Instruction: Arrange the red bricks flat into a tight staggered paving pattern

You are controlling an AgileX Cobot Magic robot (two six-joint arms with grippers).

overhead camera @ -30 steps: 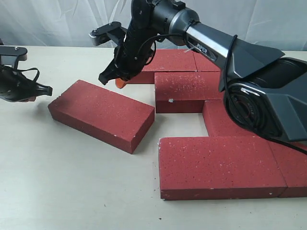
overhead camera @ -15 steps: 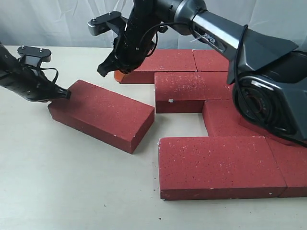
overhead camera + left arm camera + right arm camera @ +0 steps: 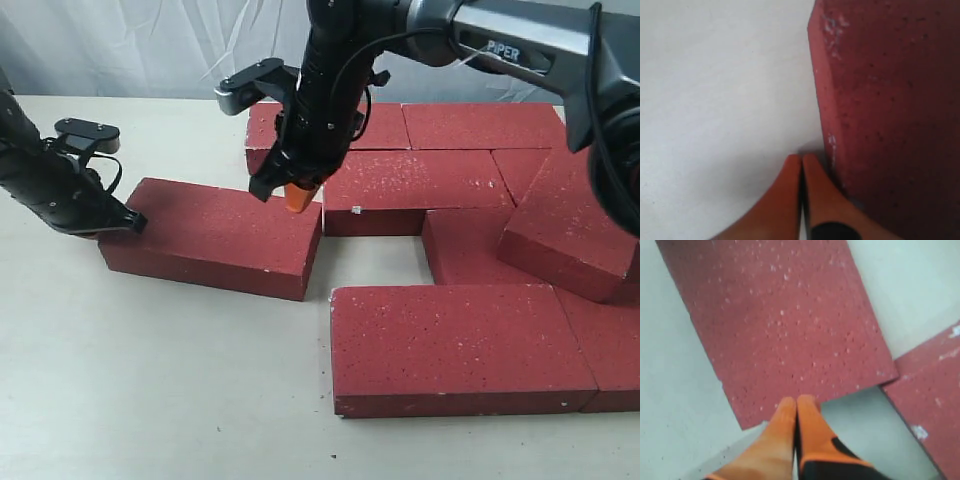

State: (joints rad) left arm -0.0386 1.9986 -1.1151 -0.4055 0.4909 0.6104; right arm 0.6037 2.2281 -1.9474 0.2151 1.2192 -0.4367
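Note:
One loose red brick (image 3: 215, 235) lies flat on the table, left of the laid red bricks (image 3: 412, 190). My left gripper (image 3: 132, 224) is shut and low on the table, its tips against this brick's left end. In the left wrist view the orange tips (image 3: 801, 160) are closed, right beside the brick's side face (image 3: 890, 100). My right gripper (image 3: 297, 197) is shut, pointing down at the brick's far right corner. The right wrist view has the closed tips (image 3: 796, 402) at the edge of the brick's top (image 3: 780, 320). Nothing is held.
Several bricks lie flat in rows at right: a near one (image 3: 455, 345) and back ones (image 3: 480, 125). One brick (image 3: 575, 235) rests tilted on others at far right. A gap of table (image 3: 375, 260) sits between the loose brick and the rows. A white curtain hangs behind.
The loose brick has turned closer to parallel with the rows. My left gripper came in against its left end. My right gripper moved right to above its far right corner.

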